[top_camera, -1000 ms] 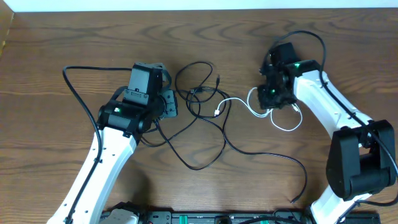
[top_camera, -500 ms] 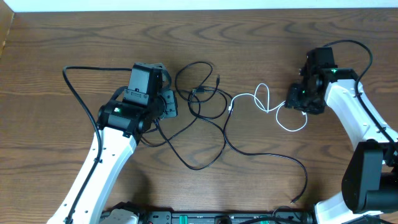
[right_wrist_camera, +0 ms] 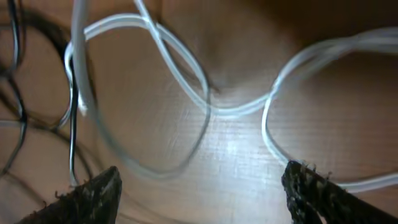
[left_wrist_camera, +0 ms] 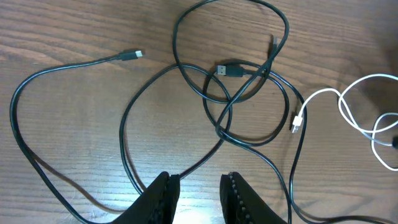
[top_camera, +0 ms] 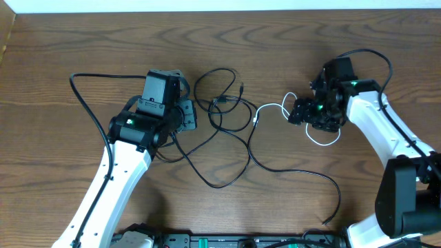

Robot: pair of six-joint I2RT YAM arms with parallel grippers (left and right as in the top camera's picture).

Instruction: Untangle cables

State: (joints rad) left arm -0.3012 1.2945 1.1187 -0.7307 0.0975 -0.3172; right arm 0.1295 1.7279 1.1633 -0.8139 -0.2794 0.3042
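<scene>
The black cable (top_camera: 219,184) lies in tangled loops at the table's middle, one tail running to the front right. The white cable (top_camera: 324,143) lies to its right; its small plug (left_wrist_camera: 297,122) rests beside the black loops (left_wrist_camera: 252,140). My left gripper (top_camera: 186,115) is raised well above the table at the left edge of the black loops. Its jaws (left_wrist_camera: 200,186) stand narrowly open with bare wood between them, and a black strand passes by the left fingertip. My right gripper (top_camera: 303,114) hovers wide open (right_wrist_camera: 202,186) over the white cable's loops (right_wrist_camera: 180,56), holding nothing.
A thick black arm wire (top_camera: 83,103) arcs out to the left of the left arm. The table's far edge (top_camera: 220,10) runs along the top. A black base bar (top_camera: 241,241) lies at the front edge.
The right gripper pulled the white cable to the right, then opened and let it go, and has moved back left over it. The left arm has not moved.
</scene>
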